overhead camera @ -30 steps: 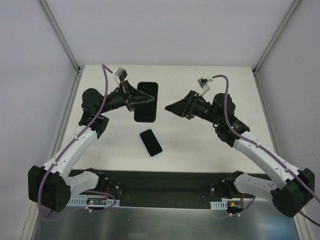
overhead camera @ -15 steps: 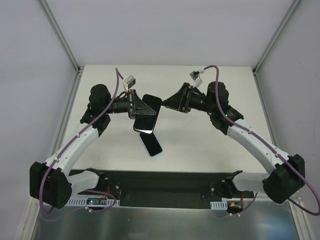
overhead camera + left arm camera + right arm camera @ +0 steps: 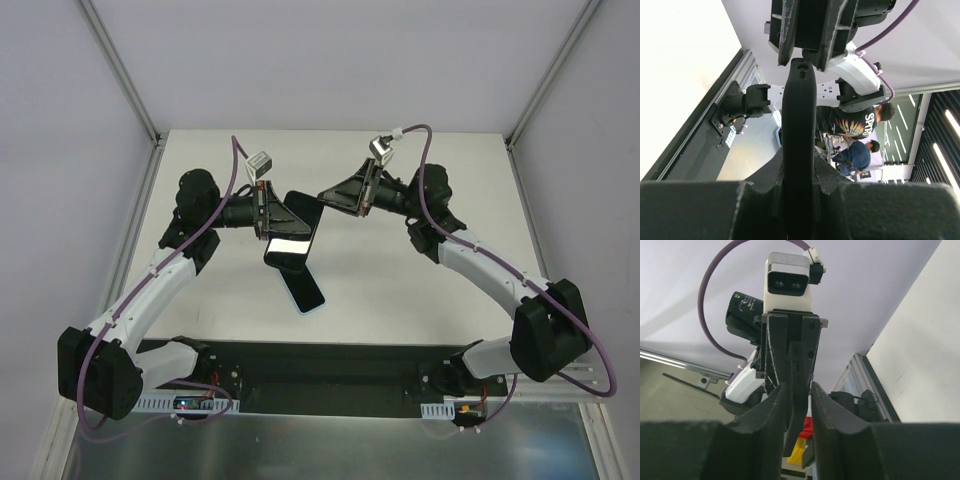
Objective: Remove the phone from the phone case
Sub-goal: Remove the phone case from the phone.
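Note:
A black phone case hangs tilted above the table's middle, its glossy face catching light; whether a phone sits inside cannot be told. My left gripper is shut on its left edge. In the left wrist view the case runs edge-on up from between the fingers. My right gripper is closing its jaws on the upper right end of the case. The right wrist view shows the case's edge, with button holes, between both fingers. A dark phone with a light-blue rim lies flat on the table below.
The white table ends in a black rail at the near edge, where the arm bases are bolted. White walls with metal corner posts enclose the back and sides.
My right gripper swung left and up to the case's upper end and is closing its jaws around it. My left gripper tilted the case and brought it slightly toward the middle, grip unchanged.

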Motion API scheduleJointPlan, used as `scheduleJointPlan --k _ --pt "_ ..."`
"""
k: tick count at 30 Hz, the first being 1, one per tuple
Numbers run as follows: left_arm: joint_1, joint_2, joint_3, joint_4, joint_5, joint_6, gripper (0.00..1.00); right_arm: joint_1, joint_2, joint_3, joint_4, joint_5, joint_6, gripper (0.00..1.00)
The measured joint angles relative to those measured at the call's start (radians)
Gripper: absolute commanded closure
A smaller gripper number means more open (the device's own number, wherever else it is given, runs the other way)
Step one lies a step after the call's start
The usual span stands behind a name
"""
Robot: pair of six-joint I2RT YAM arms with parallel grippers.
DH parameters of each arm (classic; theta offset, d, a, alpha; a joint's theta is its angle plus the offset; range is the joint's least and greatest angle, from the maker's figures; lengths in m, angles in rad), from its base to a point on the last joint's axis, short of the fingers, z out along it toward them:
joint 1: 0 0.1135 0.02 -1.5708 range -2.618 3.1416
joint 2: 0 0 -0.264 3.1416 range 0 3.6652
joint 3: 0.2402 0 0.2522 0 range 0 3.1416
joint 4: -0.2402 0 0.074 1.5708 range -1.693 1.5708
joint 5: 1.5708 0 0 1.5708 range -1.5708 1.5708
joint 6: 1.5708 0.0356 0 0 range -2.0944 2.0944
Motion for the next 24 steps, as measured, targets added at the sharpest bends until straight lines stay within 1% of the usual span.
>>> scheduleJointPlan --k 2,5,8,9,11,12,17,19,21,22,24 --pt "0.0 0.0 0.0 -0.002 0.002 0.0 1.0 0.0 0.013 -0.014 0.053 -0.015 0.042 0.61" --pt "0.0 0.0 0.0 -0.001 0.007 0.0 1.0 0.0 0.013 -0.042 0.098 -0.031 0.068 0.64" --pt "0.0 0.0 0.0 -0.002 0.008 -0.001 1.0 0.0 0.013 -0.062 0.119 -0.041 0.083 0.73" --pt "0.0 0.0 0.0 -0.001 0.008 0.0 1.0 0.0 0.013 -0.065 0.123 -0.042 0.086 0.81" --pt "0.0 0.0 0.0 -0.002 0.008 -0.001 1.0 0.0 0.013 -0.066 0.131 -0.044 0.092 0.91" --pt "0.0 0.0 0.0 -0.003 0.008 0.0 1.0 0.0 0.013 -0.066 0.138 -0.044 0.095 0.98" --pt "0.0 0.0 0.0 0.003 0.009 0.004 1.0 0.0 0.013 -0.067 0.145 -0.045 0.113 0.99" --pt "0.0 0.0 0.0 0.012 0.015 0.02 1.0 0.0 0.013 -0.079 0.184 -0.04 0.144 0.98" --pt "0.0 0.0 0.003 0.031 0.024 0.053 1.0 0.001 0.029 -0.109 0.299 -0.03 0.227 0.99" --pt "0.0 0.0 0.005 0.038 0.026 0.065 1.0 0.003 0.048 -0.127 0.377 -0.01 0.293 0.99" --pt "0.005 0.004 0.005 0.073 0.024 0.073 1.0 0.012 0.092 -0.142 0.478 0.028 0.389 0.99"
